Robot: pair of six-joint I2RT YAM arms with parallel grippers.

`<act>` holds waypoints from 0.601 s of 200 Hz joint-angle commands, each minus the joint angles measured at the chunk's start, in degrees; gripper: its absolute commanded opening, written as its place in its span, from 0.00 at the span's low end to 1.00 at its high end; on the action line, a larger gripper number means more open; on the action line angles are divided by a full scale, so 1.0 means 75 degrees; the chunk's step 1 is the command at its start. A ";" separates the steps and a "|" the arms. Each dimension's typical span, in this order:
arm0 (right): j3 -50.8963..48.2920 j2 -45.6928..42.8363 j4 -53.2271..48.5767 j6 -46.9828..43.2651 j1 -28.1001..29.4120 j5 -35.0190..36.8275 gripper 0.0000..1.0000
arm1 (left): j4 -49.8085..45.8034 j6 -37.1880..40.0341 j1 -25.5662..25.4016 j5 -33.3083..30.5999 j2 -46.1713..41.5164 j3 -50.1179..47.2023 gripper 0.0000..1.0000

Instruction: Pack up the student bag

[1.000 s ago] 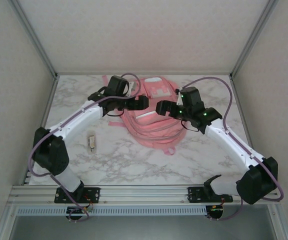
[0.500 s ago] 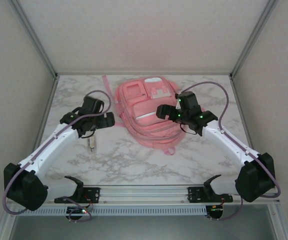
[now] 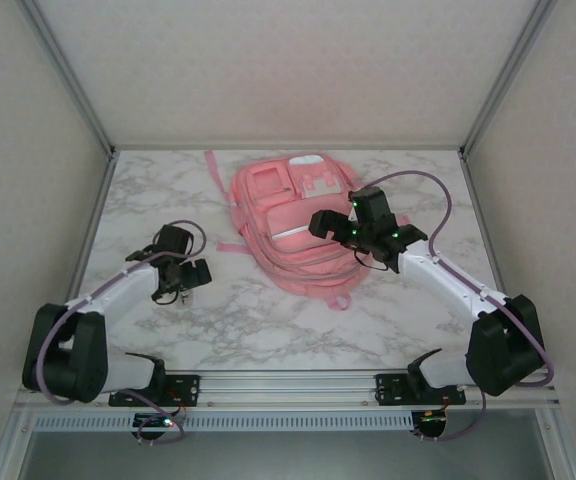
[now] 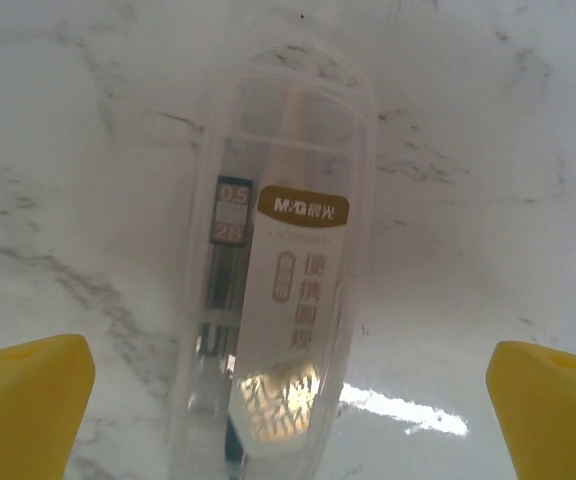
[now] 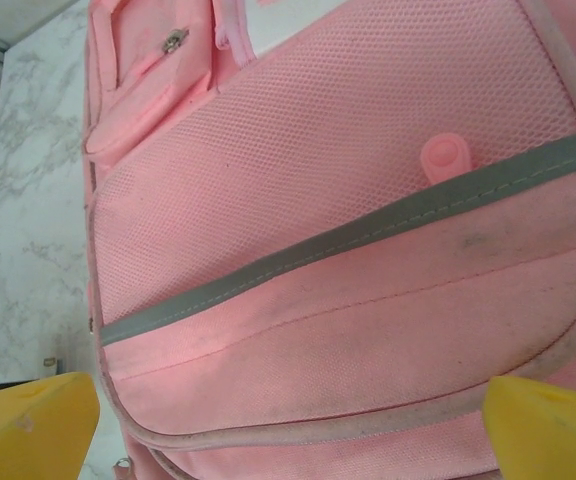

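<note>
Left gripper [image 4: 288, 415], jaws fully apart and holding nothing, hangs directly over the clear lead case [image 4: 280, 300]. The case lies flat on the marble table [image 4: 488, 150], with one yellow fingertip [image 4: 28, 400] on each side, both clear of its walls. Step in hand, as I judge it: picking up the case for the bag [image 3: 290, 215]. To do this well I should lower until the jaws flank the case's long sides, keep it centred between them, and close gently, since thin smooth plastic may slip or flex. Bag: front up at the far middle of the table, well apart from the case. Right gripper [image 5: 288, 425], likewise wide open and empty, hovers just above the bag's mesh front panel, placed to steady it. Whether any zip is open I cannot tell.
</note>
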 commanded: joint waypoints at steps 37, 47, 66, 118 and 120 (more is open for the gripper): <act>0.0182 -0.0117 -0.0177 0.0123 0.0037 0.0265 0.99 | 0.0534 -0.0244 0.0361 0.0500 0.1017 0.0089 0.78; 0.0165 -0.0147 -0.0197 0.0119 0.0037 0.0305 0.99 | 0.0577 -0.0257 0.0398 0.0495 0.1022 0.0054 0.71; 0.0141 -0.0149 -0.0226 0.0100 0.0038 0.0369 0.99 | 0.0576 -0.0245 0.0414 0.0508 0.1052 0.0086 0.57; 0.0153 0.0247 0.0282 -0.0287 0.0080 -0.0631 0.99 | 0.0446 -0.0740 0.0411 0.0856 0.0309 0.0548 0.43; 0.0156 0.0279 0.0309 -0.0297 0.0092 -0.0689 0.99 | 0.0451 -0.0782 0.0407 0.0882 0.0271 0.0583 0.43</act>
